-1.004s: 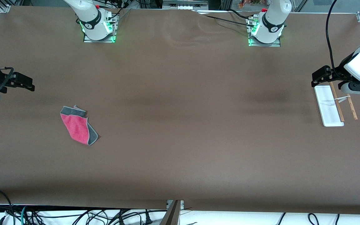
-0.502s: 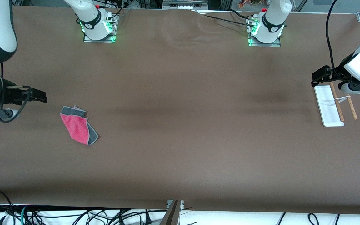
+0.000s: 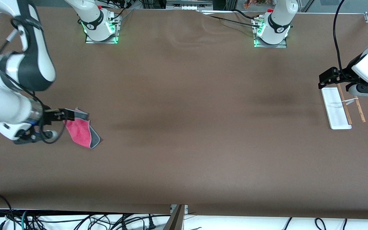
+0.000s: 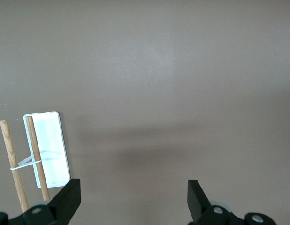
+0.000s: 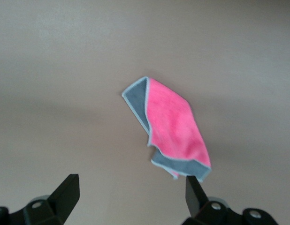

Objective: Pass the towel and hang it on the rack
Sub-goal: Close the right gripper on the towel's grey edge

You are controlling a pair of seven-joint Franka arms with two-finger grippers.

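Towels: one towel (image 3: 82, 129) is lying on the table (image 3: 184, 143), pink face up with grey folds showing.
Racks: one rack (image 3: 339, 108) is sitting at the left arm's end of the table.
Rods on rack: two are showing, parallel.
Rack bases: one, white.
Grippers: two are showing, the left gripper (image 4: 133, 197) and the right gripper (image 5: 131, 194).
Tables: one, brown.
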